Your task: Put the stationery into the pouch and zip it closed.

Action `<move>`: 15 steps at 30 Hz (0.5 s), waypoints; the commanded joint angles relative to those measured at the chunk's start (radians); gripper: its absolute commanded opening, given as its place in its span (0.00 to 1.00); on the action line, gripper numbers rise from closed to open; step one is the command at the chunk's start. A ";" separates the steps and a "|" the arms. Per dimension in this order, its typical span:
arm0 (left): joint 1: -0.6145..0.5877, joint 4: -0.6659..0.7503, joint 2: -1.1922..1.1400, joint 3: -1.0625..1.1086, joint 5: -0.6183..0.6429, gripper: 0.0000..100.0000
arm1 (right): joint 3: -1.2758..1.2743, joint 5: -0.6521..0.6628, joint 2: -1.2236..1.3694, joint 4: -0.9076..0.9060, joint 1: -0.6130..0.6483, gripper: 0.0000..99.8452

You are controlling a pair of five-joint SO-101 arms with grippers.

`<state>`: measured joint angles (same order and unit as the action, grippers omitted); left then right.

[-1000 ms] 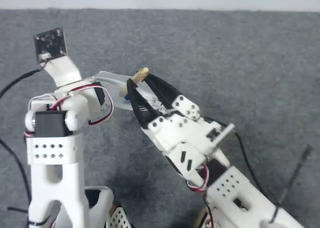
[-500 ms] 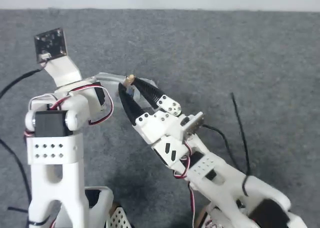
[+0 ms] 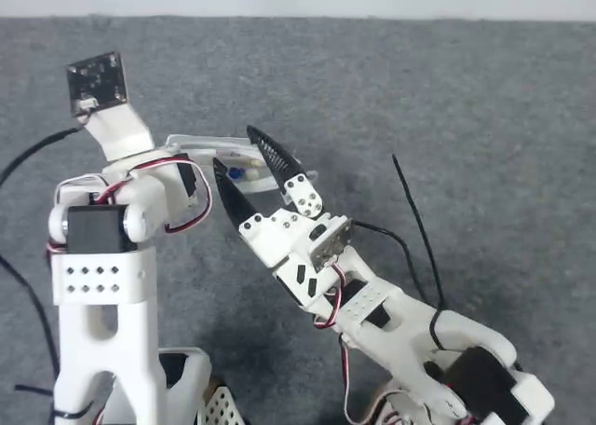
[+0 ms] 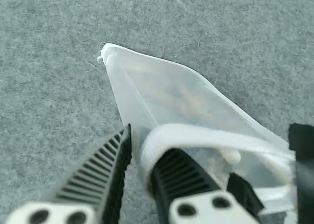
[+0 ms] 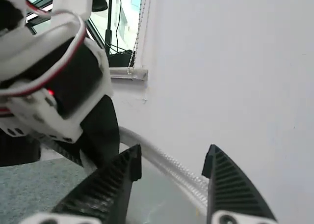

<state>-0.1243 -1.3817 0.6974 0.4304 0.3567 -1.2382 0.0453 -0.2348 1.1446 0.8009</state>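
Left gripper (image 4: 142, 144) clamps the pouch (image 4: 167, 86) rim; right gripper (image 3: 233, 146) hangs spread and empty just above the pouch. Stationery (image 3: 244, 174) seemingly inside already; zipping remains to do.

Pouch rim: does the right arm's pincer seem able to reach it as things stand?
Probably yes: the right pincer is open right at the pouch rim, with nothing between them, while the left pincer grips that rim and holds it up.

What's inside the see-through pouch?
Through the cloudy side of the pouch, blurry dark and orange shapes show. The frosted plastic and the left hand gripping its rim hide what they are.
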 commanded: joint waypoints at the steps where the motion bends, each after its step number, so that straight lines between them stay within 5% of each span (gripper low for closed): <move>1: -0.006 0.021 0.025 -0.007 -0.008 0.01 | -0.064 0.014 -0.102 -0.031 0.001 0.21; 10: -0.008 0.021 0.025 -0.007 -0.009 0.01 | -0.141 0.012 -0.407 -0.223 -0.004 0.15; 15: -0.008 0.021 0.025 -0.007 -0.009 0.01 | -0.135 0.006 -0.602 -0.524 -0.016 0.15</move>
<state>-0.1274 -1.3817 0.6974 0.4304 0.3567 -1.3947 0.0437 -0.6628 0.8454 0.7979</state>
